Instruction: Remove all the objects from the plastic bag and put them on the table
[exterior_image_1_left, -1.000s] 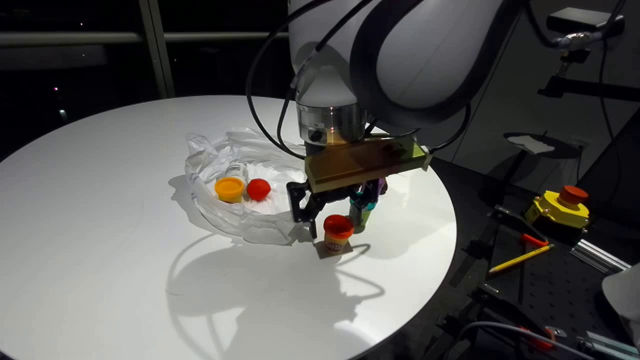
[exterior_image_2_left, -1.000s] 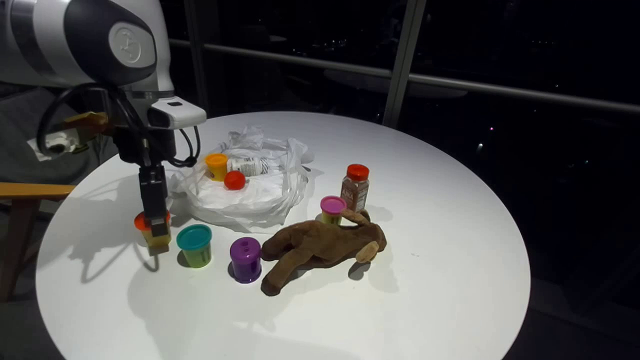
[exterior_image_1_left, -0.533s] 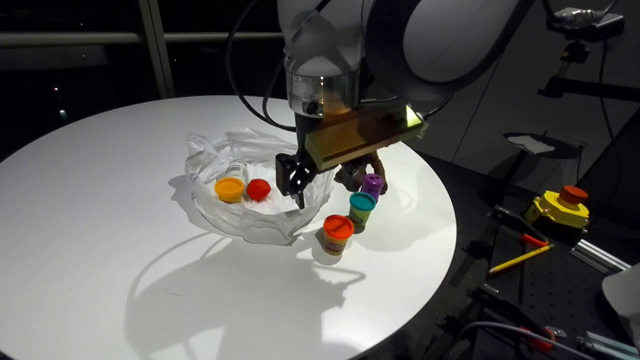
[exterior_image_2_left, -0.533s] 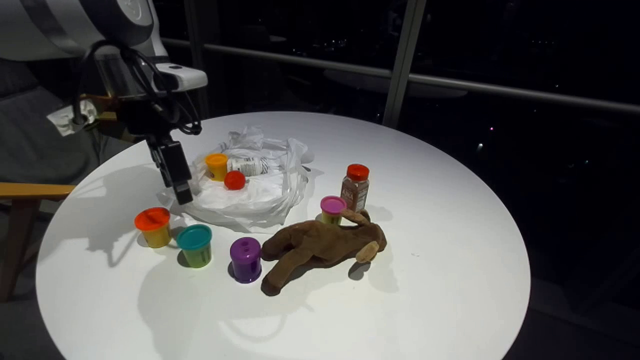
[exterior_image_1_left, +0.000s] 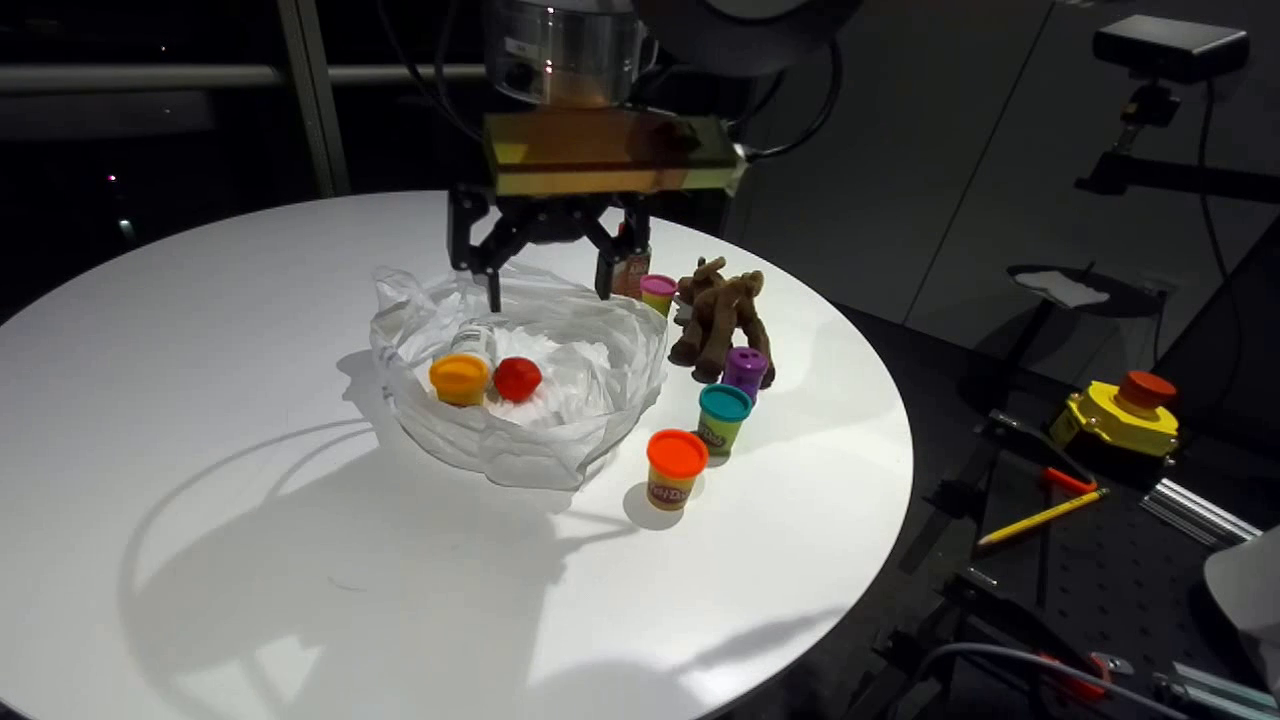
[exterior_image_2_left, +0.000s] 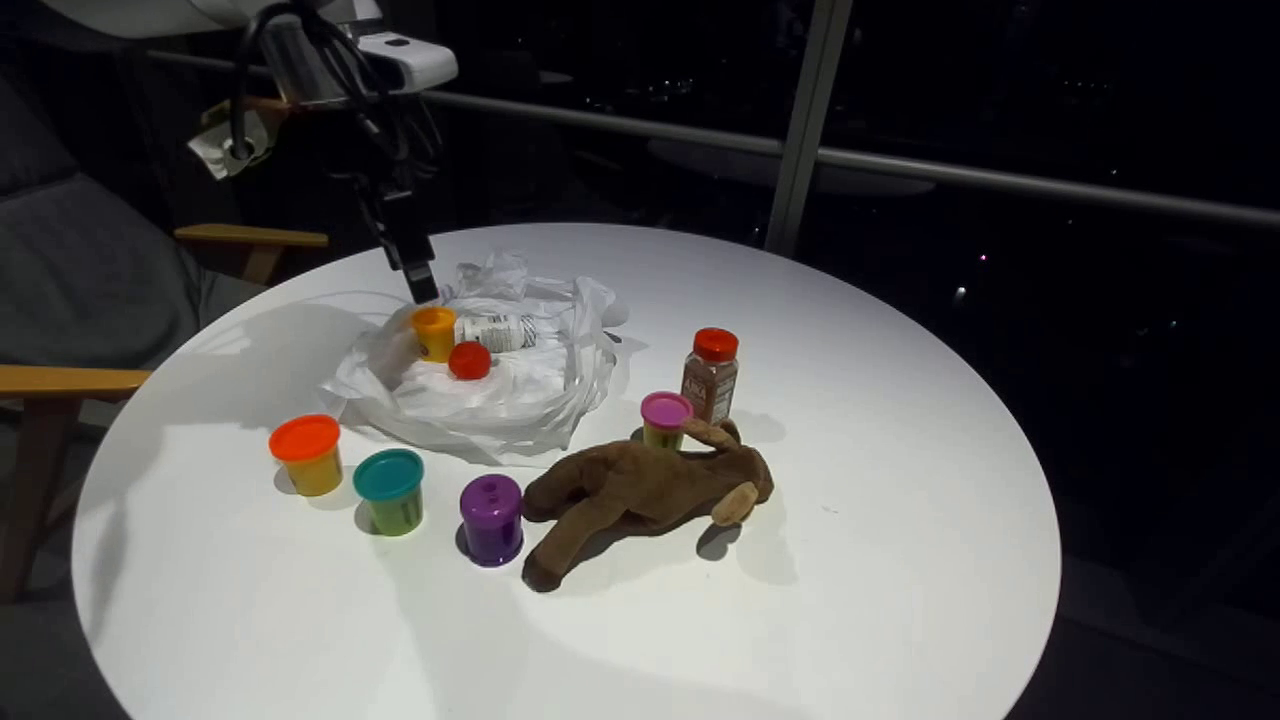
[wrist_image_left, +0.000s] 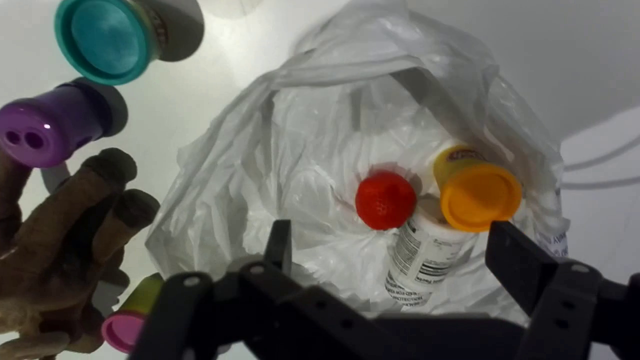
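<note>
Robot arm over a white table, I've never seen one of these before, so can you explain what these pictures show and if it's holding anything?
It's a robot arm ending in a two-fingered end effector. Two views look on from outside the robot; the close one is from its wrist, looking down past the black fingers. On the round table sits an open plastic bag with an orange-lidded tub, a round red piece and a white bottle on its side in it. Outside the bag are a red-lidded tub, a teal-lidded tub, a pink-lidded tub, a purple cylinder, a jar and a plush toy. Nothing is held: the fingers stand apart above the bag.
</note>
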